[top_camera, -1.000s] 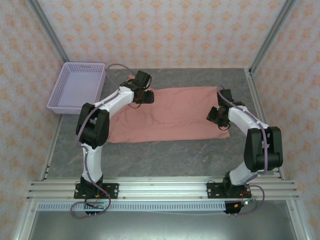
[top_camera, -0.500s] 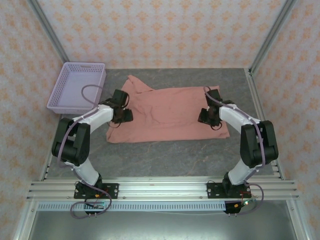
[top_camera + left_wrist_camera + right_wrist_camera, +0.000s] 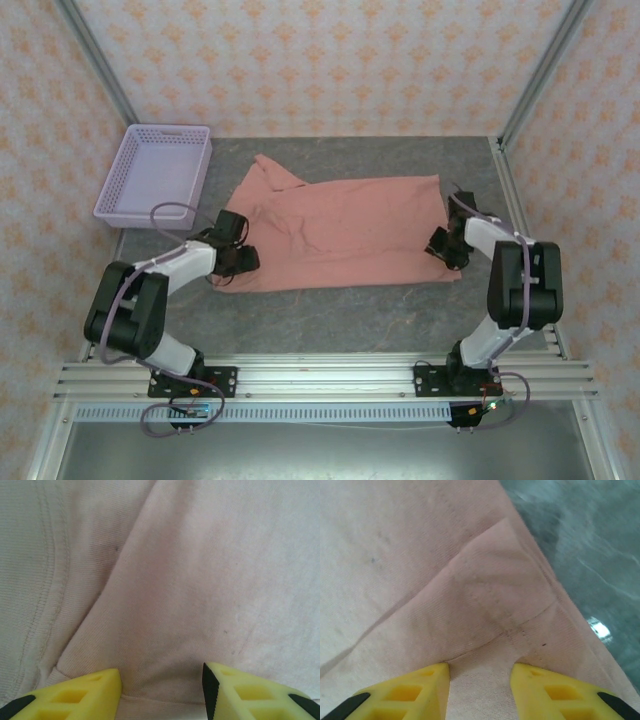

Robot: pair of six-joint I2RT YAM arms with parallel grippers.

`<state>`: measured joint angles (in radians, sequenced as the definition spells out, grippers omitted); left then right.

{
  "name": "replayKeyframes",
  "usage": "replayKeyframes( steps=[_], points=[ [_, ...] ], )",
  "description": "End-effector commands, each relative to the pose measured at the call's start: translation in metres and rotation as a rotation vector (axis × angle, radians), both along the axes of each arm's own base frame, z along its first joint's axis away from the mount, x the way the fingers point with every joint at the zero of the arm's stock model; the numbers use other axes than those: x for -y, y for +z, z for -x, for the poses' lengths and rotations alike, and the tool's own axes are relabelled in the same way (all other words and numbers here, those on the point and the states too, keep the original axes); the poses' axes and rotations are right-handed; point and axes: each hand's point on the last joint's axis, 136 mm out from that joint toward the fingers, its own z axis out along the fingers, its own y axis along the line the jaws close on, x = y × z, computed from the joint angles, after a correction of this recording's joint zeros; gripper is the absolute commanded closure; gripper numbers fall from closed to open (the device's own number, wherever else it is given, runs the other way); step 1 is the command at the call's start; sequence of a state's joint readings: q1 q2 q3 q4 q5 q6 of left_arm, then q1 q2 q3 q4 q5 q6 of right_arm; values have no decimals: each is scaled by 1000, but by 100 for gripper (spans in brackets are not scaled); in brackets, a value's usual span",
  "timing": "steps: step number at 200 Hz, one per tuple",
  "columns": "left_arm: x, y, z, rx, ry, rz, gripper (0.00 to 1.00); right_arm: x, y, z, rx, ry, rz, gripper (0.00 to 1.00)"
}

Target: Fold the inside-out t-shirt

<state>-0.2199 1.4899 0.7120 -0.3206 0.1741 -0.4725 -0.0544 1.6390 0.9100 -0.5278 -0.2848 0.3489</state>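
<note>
Left gripper (image 3: 243, 261) and right gripper (image 3: 441, 247), jaws half apart, press my t-shirt's (image 3: 345, 228) near corners. I judge I'm flattening it; next, pinch an edge to fold.

Soft, even overhead light fills the top view, where the salmon-pink cotton t-shirt (image 3: 340, 235) shows sharp and true in colour, with no hard shadows around it. The left wrist view washes the shirt out almost to cream, though its fine weave and stitching stay crisp mid-frame. In the right wrist view, the grey marbled tabletop (image 3: 590, 540) to the right of the shirt is smeared and soft, with a small white glare spot just off the shirt's edge.
</note>
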Motion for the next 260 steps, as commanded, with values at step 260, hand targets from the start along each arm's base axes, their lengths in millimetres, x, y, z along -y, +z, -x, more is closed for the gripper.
replayKeyframes(
  steps=[260],
  points=[
    [-2,18,-118,16,-65,-147,69,-97,42,-43,199,231,2,57]
  ],
)
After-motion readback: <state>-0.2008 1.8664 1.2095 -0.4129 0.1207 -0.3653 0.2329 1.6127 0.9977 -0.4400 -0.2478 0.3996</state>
